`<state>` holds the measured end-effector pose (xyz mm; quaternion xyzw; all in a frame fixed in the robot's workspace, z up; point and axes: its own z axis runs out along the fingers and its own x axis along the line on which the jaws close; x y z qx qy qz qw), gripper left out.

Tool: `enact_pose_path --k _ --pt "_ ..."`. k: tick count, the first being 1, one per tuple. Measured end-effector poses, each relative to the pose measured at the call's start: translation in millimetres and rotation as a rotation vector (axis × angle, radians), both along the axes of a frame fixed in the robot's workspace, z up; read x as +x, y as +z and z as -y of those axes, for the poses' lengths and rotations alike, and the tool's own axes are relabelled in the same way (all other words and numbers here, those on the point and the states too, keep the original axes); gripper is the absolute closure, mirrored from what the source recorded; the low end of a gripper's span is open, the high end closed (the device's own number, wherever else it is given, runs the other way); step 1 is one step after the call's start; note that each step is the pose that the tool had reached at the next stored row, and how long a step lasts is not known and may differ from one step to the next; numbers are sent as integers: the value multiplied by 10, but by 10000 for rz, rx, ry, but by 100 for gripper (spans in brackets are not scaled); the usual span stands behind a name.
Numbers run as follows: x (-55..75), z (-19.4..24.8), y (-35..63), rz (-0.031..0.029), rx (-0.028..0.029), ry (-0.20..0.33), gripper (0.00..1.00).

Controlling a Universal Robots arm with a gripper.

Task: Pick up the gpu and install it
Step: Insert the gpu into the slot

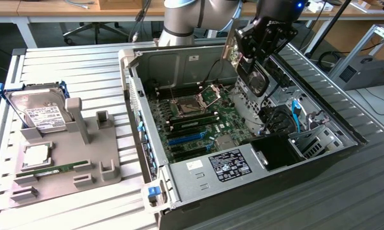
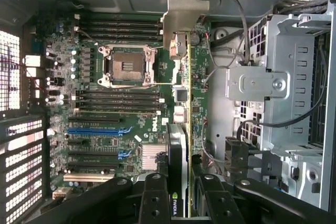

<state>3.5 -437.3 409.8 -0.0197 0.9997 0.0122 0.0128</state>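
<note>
A slatted metal table point(image 1: 71, 67) carries the work. Nearest, toward the exterior view's left, a grey fixture point(image 1: 64, 182) holds a RAM stick point(image 1: 58, 168), a CPU point(image 1: 35, 155) and, propped at its far end, a hard drive point(image 1: 42, 112) in a blue frame. Beside it lies an open case point(image 1: 173, 60), its power supply point(image 1: 227, 165) at the near end and the motherboard point(image 1: 198, 124) beyond. The gripper point(image 2: 179, 179) hangs over the case's far end, toward the exterior view's right, its fingers point(image 2: 153, 192) clamped on the gpu point(image 2: 177, 140). The card is held on edge over the side of the motherboard by the drive cage point(image 2: 283, 87), apart from the blue slots point(image 1: 186, 139). Its silver bracket point(image 2: 181, 9) points at the case's far wall. The card hangs clear of the board. Behind, the arm point(image 1: 179, 19) rises from the table's far edge. Wooden benches point(image 1: 45, 8) line the back of the room, with a chair point(image 1: 93, 28) on the dark floor.
</note>
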Motion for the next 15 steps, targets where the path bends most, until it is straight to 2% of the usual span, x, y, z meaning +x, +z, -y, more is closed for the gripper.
enact_pose_path --k 4,10,15 --pt "0 0 1 0 -47 420 73" --pt "0 -1 1 -1 -174 1393 73" --pt "0 -2 1 -1 -244 2000 73"
